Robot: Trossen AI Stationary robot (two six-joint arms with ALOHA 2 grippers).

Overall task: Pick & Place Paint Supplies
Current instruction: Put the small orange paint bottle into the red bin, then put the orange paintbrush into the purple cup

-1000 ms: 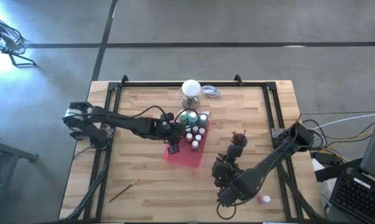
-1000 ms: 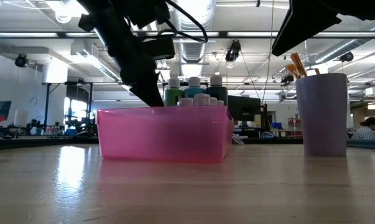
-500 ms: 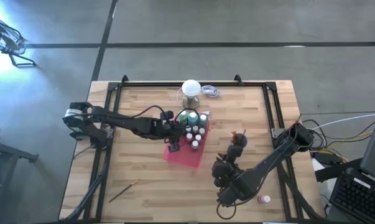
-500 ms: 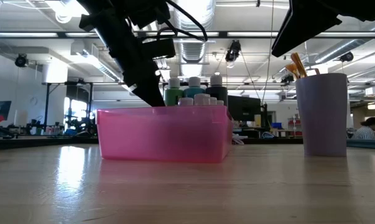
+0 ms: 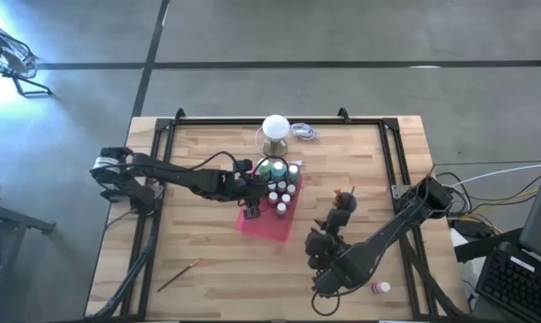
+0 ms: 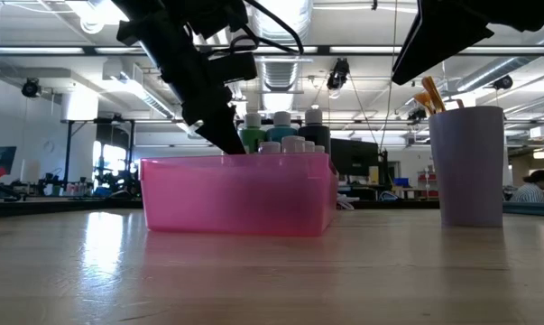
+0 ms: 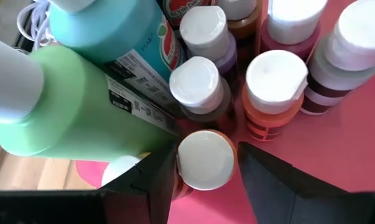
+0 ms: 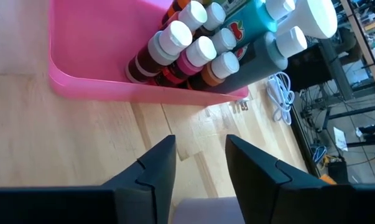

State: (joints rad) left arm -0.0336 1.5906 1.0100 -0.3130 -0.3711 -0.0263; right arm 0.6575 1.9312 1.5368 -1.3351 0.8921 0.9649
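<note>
High view: pink tray [image 5: 263,224] sits mid-desk [image 5: 207,269], with small white-capped paint bottles [image 5: 282,193] packed at its far end. A white ball-topped clear stand [image 5: 275,132] and a coil of white cable [image 5: 304,132] lie beyond the tray. One thin brush [image 5: 178,274] lies alone on the wood planks, well apart, toward the near left corner. One stray bottle [image 5: 380,288] lies near the desk's near edge.

Left wrist view: left gripper [image 7: 206,171] is down inside the tray, dark fingers [image 7: 153,177] standing either side of a small round-capped bottle [image 7: 204,160]; whether the pads actually press its sides cannot be told. Just ahead of the gripper, crowded neighbours: brown bottle [image 7: 203,93], orange bottle [image 7: 271,93], purple bottle [image 7: 206,37]. A large pale-green bottle [image 7: 69,106] and a teal bottle [image 7: 119,37] lean in beside it, labels showing. Caps are smooth matte plastic.

Left arm reaches in low from the desk's left edge, nearly straight.

Right wrist view: right gripper [image 8: 199,163] hangs over bare wood, fingers spread, nothing between them; the tray lies ahead of it, well apart. Directly under it shows a lavender cup rim [image 8: 206,208].

Low view: lavender cup [image 6: 472,167], cylindrical and matte, holds brown-handled brushes [image 6: 429,95].
</note>
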